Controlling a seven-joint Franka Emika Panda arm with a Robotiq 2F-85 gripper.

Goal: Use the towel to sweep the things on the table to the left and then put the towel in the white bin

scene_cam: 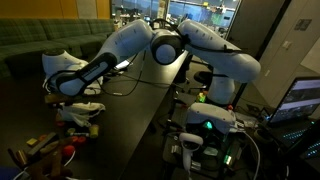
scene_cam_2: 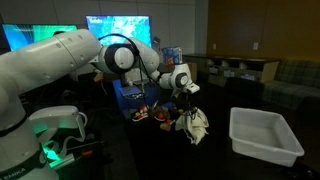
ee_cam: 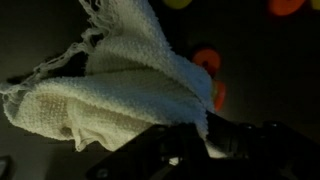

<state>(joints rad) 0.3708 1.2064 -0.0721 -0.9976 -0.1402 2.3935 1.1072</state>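
The tool (scene_cam_2: pixel 188 100) is pinching the towel (scene_cam_2: pixel 197 125), which is hanging bunched at frame centre over the desk (scene_cam_2: pixel 200 160). The things (scene_cam_2: pixel 150 114) are lying just left; the white bin (scene_cam_2: pixel 265 137) is sitting lower right.

The arm (scene_cam: pixel 215 55) is built of smooth, rounded white shells, swelling at every joint; black rings and a dark round cap (scene_cam_2: pixel 122 55) break the white where the segments meet; the base (scene_cam: pixel 207 122) carries a green glowing light; the gripper (scene_cam_2: pixel 189 100) at the end is dark and blocky against the white wrist; in the wrist view its jaws show as black, matte shapes.
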